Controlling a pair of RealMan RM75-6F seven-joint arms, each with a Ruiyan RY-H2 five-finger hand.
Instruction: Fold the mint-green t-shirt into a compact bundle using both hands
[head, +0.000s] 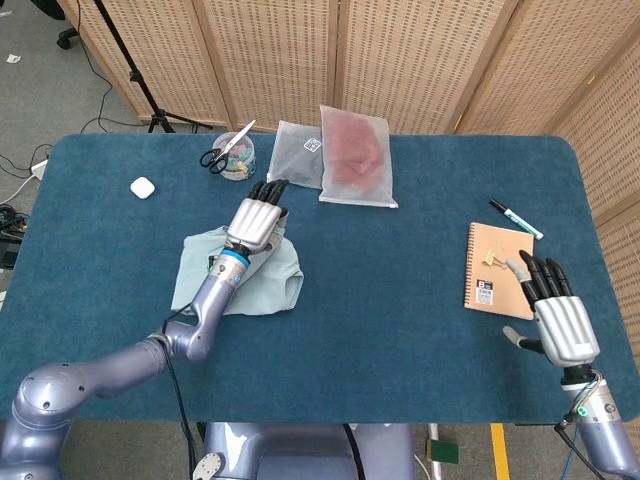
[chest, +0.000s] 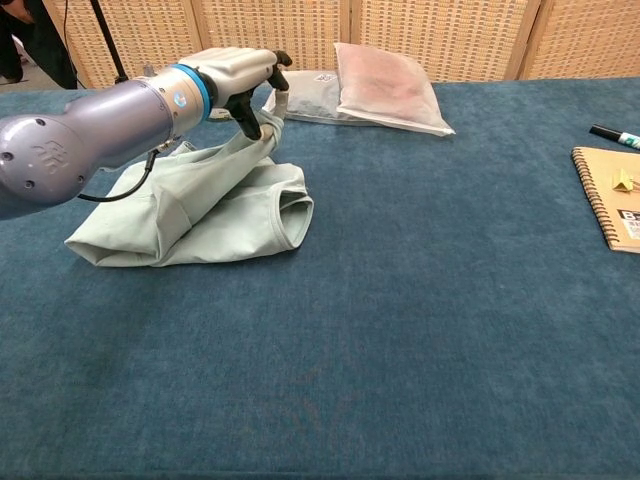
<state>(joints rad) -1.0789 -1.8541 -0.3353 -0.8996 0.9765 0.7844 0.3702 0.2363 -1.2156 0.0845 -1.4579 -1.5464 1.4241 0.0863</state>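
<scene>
The mint-green t-shirt lies partly folded on the blue table, left of the middle. My left hand pinches a lifted edge of the shirt and holds it above the shirt's right part, so the cloth hangs in a ridge from the fingers. My right hand floats open above the table's near right corner, fingers spread, holding nothing; the chest view does not show it.
At the back stand a clear tub with scissors and two plastic bags. A white case lies far left. On the right lie a brown notebook and a marker.
</scene>
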